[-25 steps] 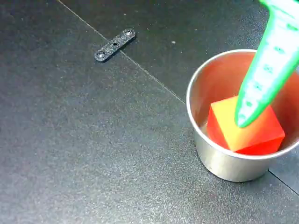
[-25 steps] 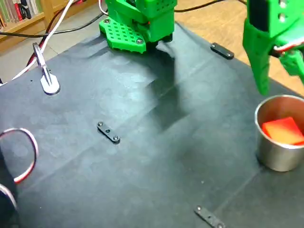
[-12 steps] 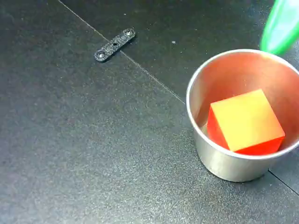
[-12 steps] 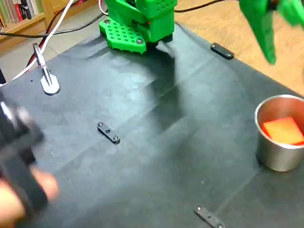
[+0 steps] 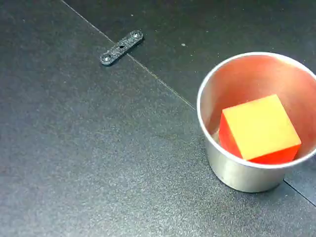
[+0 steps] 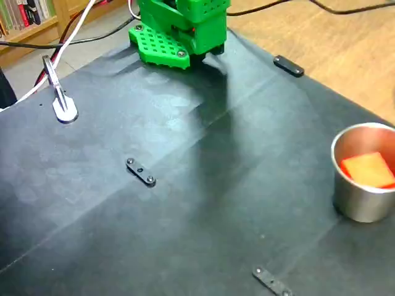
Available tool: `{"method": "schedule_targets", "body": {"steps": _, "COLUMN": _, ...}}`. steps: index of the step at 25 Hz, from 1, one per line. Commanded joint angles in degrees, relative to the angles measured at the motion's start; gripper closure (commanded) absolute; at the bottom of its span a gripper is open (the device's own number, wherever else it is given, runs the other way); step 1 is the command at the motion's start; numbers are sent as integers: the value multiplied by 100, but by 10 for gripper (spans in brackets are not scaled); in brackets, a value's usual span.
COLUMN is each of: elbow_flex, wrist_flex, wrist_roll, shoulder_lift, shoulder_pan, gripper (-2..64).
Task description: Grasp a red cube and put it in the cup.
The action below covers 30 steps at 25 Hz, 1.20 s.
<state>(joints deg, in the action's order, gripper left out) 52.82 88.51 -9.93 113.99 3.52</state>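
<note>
Red cube (image 5: 260, 129) sitting inside the steel cup (image 5: 232, 168) on the dark surface (image 5: 98, 148), green arm base (image 6: 179, 31) behind, hand out of frame, its state not visible

A black matte table (image 6: 185, 234) carries the steel cup (image 6: 361, 203) at its right edge, three small black perforated strips (image 6: 141, 172), and the arm's green base (image 6: 179, 31).

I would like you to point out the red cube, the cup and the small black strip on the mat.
red cube (image 5: 260, 127): a fixed view, on its orange top face.
cup (image 5: 237, 173): a fixed view, on its outer steel wall.
small black strip (image 5: 121, 47): a fixed view, on its middle.
</note>
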Motion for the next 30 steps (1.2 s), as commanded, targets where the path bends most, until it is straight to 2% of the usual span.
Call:
{"method": "schedule_targets", "body": {"steps": 1, "elbow_flex": 255, "wrist_flex": 26, "wrist_roll": 492, "shoulder_lift": 650, "shoulder_pan": -18, "gripper": 268}}
{"method": "schedule_targets", "body": {"steps": 6, "elbow_flex": 1582, "wrist_flex": 26, "wrist_roll": 1318, "shoulder_lift": 1679, "shoulder_pan": 79, "gripper": 268}}
{"method": "schedule_targets", "body": {"steps": 11, "elbow_flex": 2689, "wrist_flex": 18, "wrist_roll": 1257, "shoulder_lift": 3120, "shoulder_pan": 9, "gripper": 268}}
{"method": "schedule_targets", "body": {"steps": 14, "elbow_flex": 3182, "wrist_flex": -35, "wrist_roll": 1222, "shoulder_lift": 3560, "shoulder_pan": 26, "gripper": 268}}
{"method": "schedule_targets", "body": {"steps": 23, "elbow_flex": 3217, "wrist_flex": 18, "wrist_roll": 1195, "shoulder_lift": 3665, "shoulder_pan": 79, "gripper": 268}}
{"method": "schedule_targets", "body": {"steps": 30, "elbow_flex": 3208, "wrist_flex": 26, "wrist_roll": 396, "shoulder_lift": 3674, "shoulder_pan": 79, "gripper": 268}}
